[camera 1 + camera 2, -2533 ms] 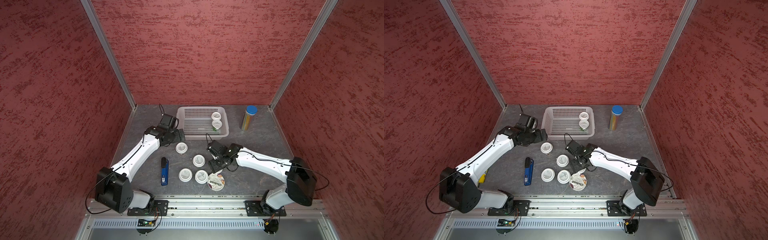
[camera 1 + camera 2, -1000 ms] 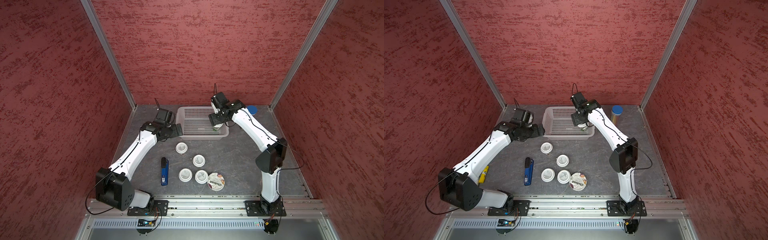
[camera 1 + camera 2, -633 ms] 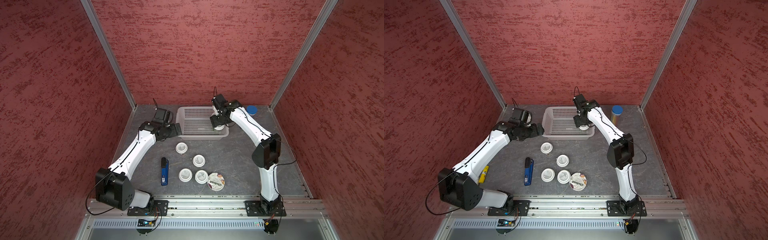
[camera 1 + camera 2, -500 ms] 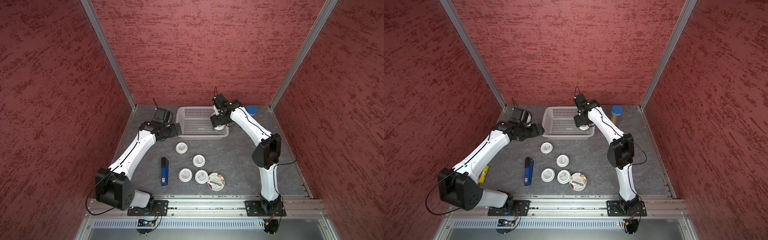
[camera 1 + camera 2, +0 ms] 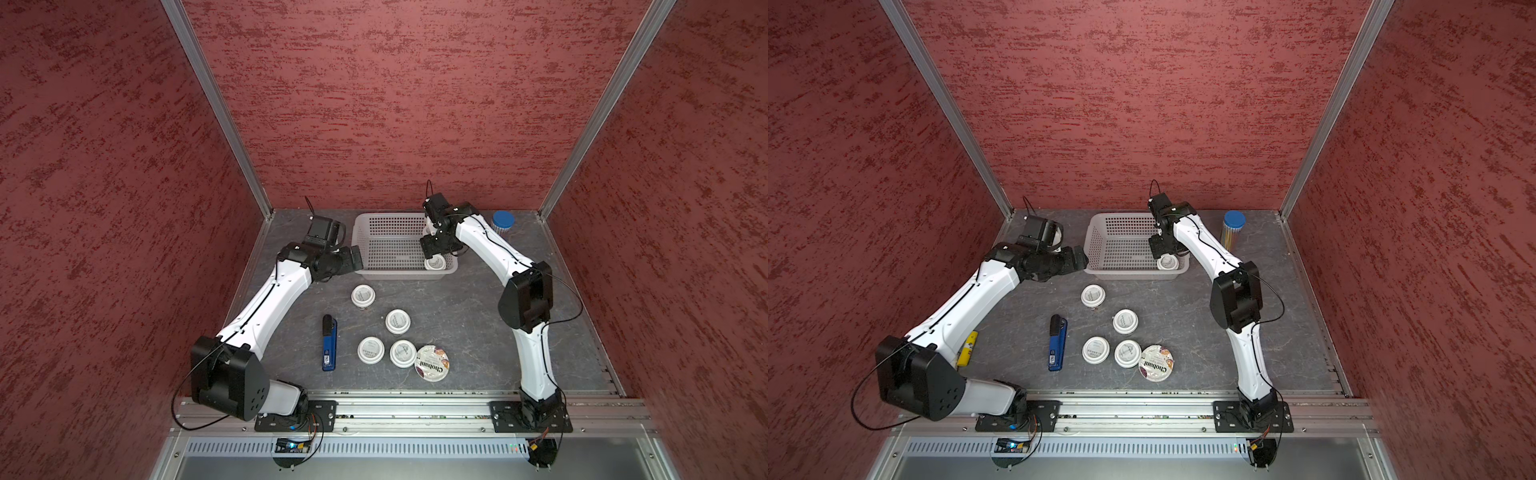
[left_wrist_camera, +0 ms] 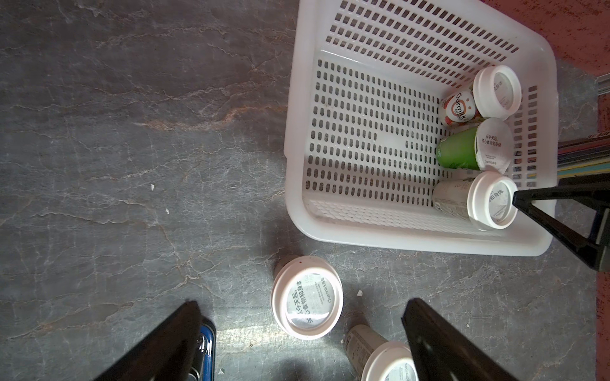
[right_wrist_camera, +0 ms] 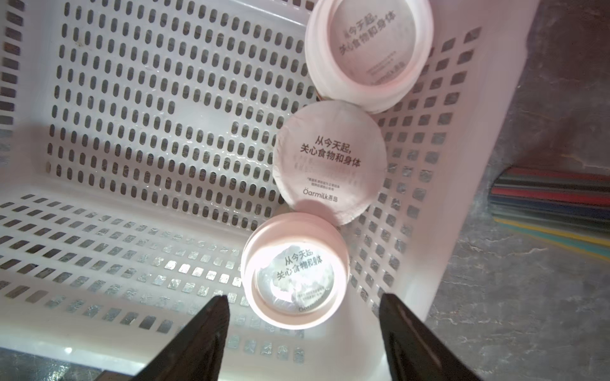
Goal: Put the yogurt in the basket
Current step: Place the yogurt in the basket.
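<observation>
Hovering over yogurt (image 7: 293, 264), right end effector (image 7: 303, 298) stands open.

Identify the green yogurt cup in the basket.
The middle cup of three in the basket: green sides, flat foil lid. The red-and-white cup and greyish cup beside it wear rimmed caps.

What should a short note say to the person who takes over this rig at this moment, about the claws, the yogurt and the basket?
Left claw: open, empty, beside the pale perforated plastic basket, above the grey stone-look table.
Right claw: open, over one basket corner, gripping nothing.
Done: three small round white-lidded yogurt cups stand in a row along one end wall of the basket.
Left: four more small cups and the wider Chobani-lidded cup, all upright on the table.
Leave the blue stapler where it is.
</observation>
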Controlling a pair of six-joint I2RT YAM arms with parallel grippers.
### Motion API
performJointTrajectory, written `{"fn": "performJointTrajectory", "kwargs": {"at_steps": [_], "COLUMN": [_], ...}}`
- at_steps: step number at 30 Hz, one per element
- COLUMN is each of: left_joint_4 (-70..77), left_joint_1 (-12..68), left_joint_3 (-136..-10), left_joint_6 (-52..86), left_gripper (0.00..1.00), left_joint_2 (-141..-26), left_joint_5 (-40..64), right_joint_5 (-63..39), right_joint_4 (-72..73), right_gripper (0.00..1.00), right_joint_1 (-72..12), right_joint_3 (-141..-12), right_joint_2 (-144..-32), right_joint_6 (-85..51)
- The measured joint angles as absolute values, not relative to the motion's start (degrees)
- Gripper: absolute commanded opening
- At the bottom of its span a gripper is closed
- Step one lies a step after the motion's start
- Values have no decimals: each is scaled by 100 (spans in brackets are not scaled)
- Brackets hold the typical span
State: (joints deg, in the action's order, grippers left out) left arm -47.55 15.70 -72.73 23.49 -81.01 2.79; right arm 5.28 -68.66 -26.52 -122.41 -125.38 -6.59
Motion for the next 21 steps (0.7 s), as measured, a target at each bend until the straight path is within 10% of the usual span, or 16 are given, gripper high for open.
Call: {"fn": "performJointTrajectory", "kwargs": {"at_steps": [21], "left_joint_4": [-4720], "left_joint_1": [1525], "left_joint_3": [-7255], "left_joint_6": [2351], "left_gripper": [99], "left_joint_2": [-8101], "left_joint_5": [316], "right_joint_5": [530], "right_joint_4": [-6700], "right_gripper": [77], "right_joint_1": [-2716], "right_joint_3": [-11876], "right_joint_2": [-12355], "right_joint_6": [-661]}}
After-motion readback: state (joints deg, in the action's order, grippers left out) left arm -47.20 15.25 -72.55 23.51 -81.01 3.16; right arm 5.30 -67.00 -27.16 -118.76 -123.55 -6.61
